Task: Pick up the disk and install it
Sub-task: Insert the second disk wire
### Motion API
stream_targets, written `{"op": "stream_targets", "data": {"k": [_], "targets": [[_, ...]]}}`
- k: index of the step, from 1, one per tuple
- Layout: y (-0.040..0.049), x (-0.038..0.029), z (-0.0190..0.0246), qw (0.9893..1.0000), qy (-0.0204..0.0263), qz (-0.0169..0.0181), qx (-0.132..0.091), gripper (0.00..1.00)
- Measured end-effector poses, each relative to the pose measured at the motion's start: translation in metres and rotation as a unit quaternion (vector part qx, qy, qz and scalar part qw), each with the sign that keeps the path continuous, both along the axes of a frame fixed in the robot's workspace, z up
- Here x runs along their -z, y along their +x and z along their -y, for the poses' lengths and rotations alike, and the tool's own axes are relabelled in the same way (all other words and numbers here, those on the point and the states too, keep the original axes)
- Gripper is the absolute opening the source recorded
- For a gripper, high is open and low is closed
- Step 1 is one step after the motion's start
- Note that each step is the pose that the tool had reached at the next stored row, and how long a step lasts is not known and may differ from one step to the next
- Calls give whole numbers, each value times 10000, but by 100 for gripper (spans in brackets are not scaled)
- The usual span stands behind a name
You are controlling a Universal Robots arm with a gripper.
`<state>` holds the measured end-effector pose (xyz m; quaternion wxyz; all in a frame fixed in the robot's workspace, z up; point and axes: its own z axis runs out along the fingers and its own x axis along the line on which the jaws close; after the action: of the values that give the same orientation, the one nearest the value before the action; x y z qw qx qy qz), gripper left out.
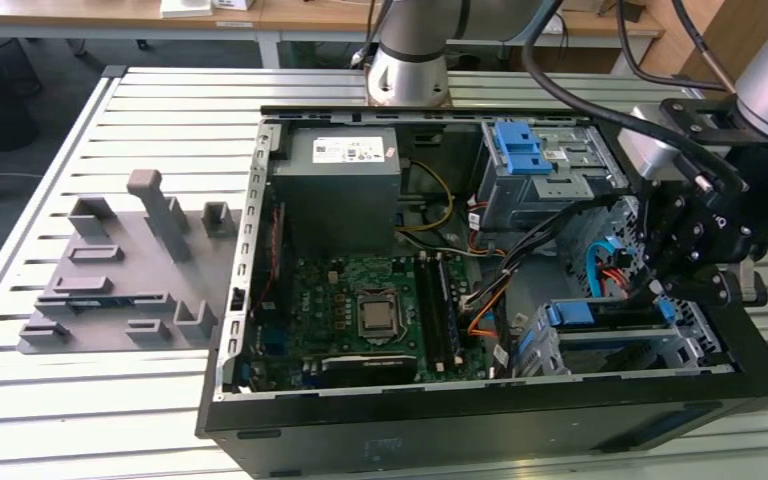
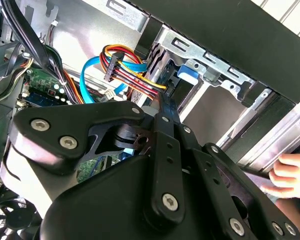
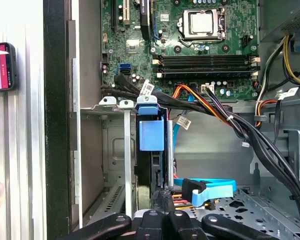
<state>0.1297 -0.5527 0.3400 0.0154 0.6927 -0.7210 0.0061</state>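
**Gripper at the drive bay, disk sitting upright in its slot**

The gripper [image 1: 660, 285] is hanging inside the open case [image 1: 491, 420], right above the bay [image 3: 115, 150] at the case's front corner. The disk [image 3: 151, 135] is standing on edge in that bay, its blue carrier facing up, just beside the motherboard [image 3: 190, 45]. The fingertips [image 3: 162, 197] are lying close together, touching the disk's edge; whether they are gripping it I cannot tell. A hand [image 2: 290, 175] is resting outside the case wall.
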Motion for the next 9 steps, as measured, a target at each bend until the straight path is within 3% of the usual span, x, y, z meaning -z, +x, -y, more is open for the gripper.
{"op": "stream_targets", "data": {"k": [9], "targets": [[0,-5,0,10000,0,0,0,11]]}}
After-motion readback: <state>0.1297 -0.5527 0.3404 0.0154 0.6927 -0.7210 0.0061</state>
